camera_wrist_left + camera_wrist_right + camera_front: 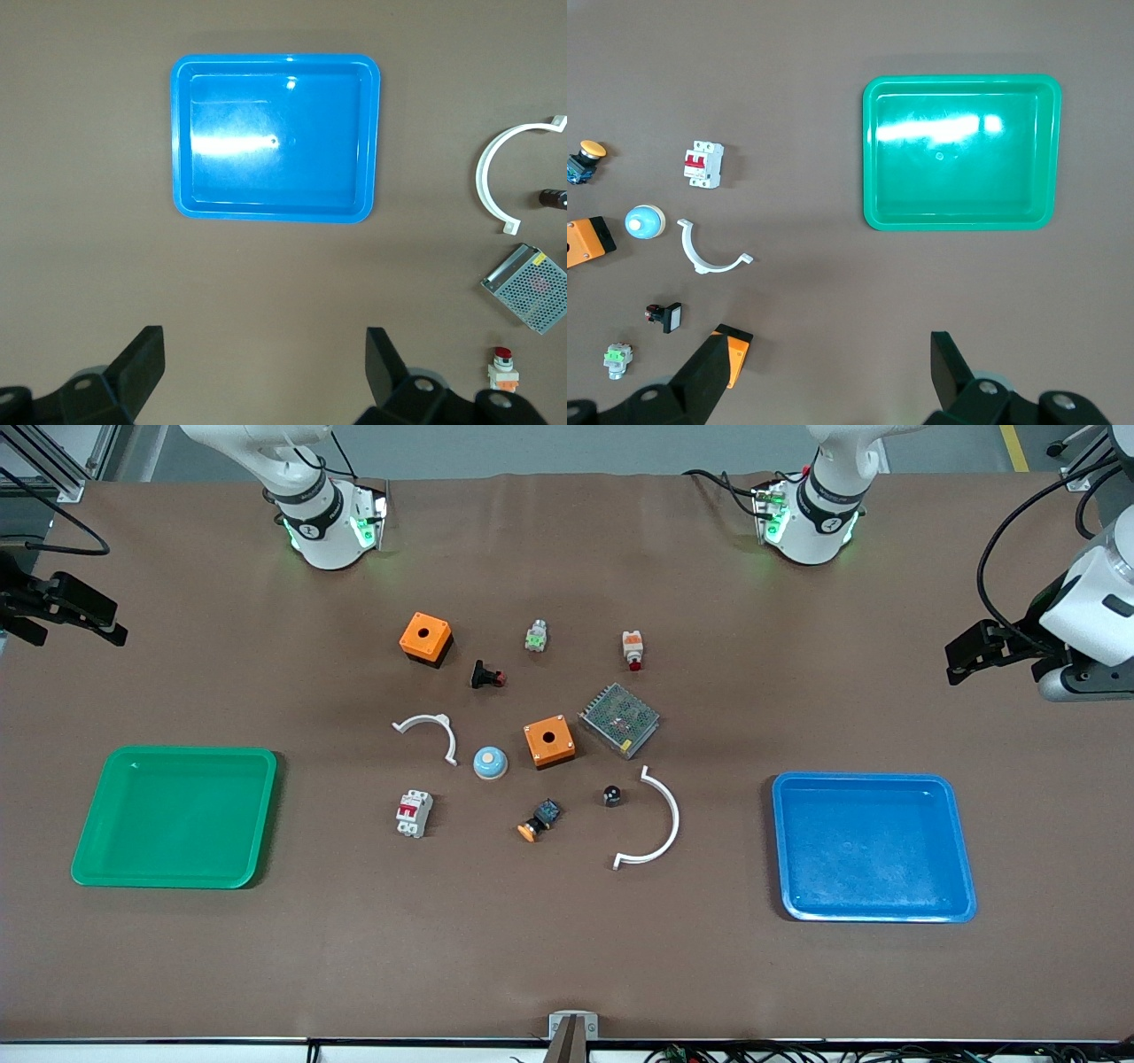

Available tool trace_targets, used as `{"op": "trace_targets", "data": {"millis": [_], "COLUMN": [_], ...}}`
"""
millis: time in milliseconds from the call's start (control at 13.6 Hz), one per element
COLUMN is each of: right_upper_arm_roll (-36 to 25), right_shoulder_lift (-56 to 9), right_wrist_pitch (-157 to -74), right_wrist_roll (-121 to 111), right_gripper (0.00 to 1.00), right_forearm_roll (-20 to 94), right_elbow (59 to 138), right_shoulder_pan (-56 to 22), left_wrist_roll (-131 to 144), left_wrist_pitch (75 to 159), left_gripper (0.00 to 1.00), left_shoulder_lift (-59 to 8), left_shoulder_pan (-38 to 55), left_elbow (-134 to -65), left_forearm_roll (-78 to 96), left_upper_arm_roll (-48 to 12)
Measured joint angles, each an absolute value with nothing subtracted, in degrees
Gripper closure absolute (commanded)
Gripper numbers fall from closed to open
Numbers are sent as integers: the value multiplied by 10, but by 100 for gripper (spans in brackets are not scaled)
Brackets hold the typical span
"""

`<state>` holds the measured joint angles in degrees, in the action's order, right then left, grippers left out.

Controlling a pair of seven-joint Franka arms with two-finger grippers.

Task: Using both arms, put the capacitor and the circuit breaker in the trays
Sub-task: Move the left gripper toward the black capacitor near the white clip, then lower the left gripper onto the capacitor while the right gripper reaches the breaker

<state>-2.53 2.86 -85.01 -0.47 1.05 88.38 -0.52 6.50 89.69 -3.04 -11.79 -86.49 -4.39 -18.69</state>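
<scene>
The capacitor [611, 794], a tiny black cylinder with a shiny end, stands among the parts in the middle of the table, beside a large white curved clip [660, 824]. It shows at the edge of the left wrist view [554, 198]. The circuit breaker [414, 813], white-grey with red levers, lies toward the green tray [177, 754] and shows in the right wrist view [703, 165]. My left gripper [955, 661] [264, 363] is open and empty, high over the left arm's end of the table. My right gripper [111, 625] [828, 363] is open and empty, high over the right arm's end.
The blue tray [864, 779] [275, 60] and green tray [961, 81] are empty. Around the task parts lie two orange boxes [425, 638] [548, 741], a mesh power supply [620, 720], a blue dome [490, 762], an orange-capped push button [536, 821] and a smaller white clip [434, 731].
</scene>
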Motion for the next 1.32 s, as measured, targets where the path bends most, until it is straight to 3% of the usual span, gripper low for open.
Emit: {"op": "trace_targets", "data": {"millis": [440,1028,1321], "right_upper_arm_roll": [-26,-30,-32], "right_shoulder_lift": [33,31,-14], "right_wrist_pitch": [-855,-861,-905], "right_wrist_roll": [-5,-5,-5], "right_gripper": [0,0,0], "right_forearm_roll": [11,10,10], "right_elbow": [884,882,883], "right_shoulder_pan": [-5,-5,-4], "left_wrist_roll": [65,289,417], "left_wrist_pitch": [905,1064,1125], "left_gripper": [0,0,4], "left_shoulder_lift": [-50,-199,-274], "left_shoulder_pan": [-106,46,117], "left_elbow": [-867,-874,-875], "left_forearm_roll": [-44,-46,-72], "left_upper_arm_roll": [-194,-207,-207]}}
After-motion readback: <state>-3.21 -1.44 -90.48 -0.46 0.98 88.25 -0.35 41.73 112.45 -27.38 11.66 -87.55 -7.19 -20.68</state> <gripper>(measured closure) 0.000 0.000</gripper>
